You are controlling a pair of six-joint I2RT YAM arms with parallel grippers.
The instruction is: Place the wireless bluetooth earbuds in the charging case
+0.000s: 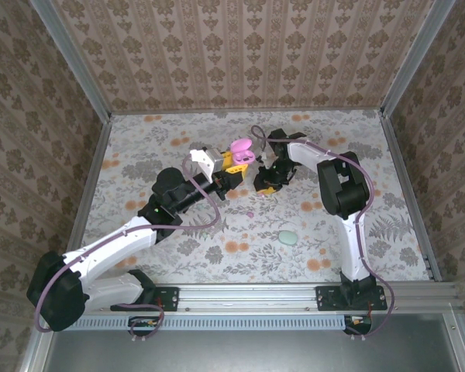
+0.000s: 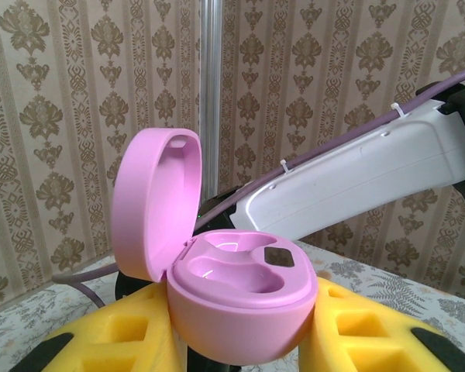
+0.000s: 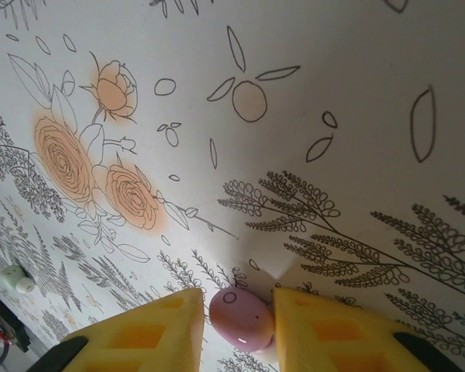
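My left gripper point(image 2: 244, 345) is shut on the open pink charging case point(image 2: 240, 298), its yellow fingers point(image 2: 372, 333) pressing both sides. The lid point(image 2: 151, 205) stands up at the left, and both wells are bare. From above, the case point(image 1: 242, 147) sits raised over the table's middle in the left gripper point(image 1: 234, 161). My right gripper point(image 1: 266, 186) points down at the table just right of it. In the right wrist view a pinkish-purple earbud point(image 3: 240, 318) sits between the yellow fingers point(image 3: 333, 333) of the right gripper point(image 3: 238, 329), not yet shut on it just above the cloth. A pale mint case point(image 3: 17, 280) lies at the left of that view.
A mint pebble-shaped case point(image 1: 287, 235) lies closed on the flowered cloth point(image 1: 356, 155), near the right arm's base. Patterned walls and metal rails point(image 1: 407, 194) enclose the table. The right arm's white link point(image 2: 356, 182) crosses behind the pink case.
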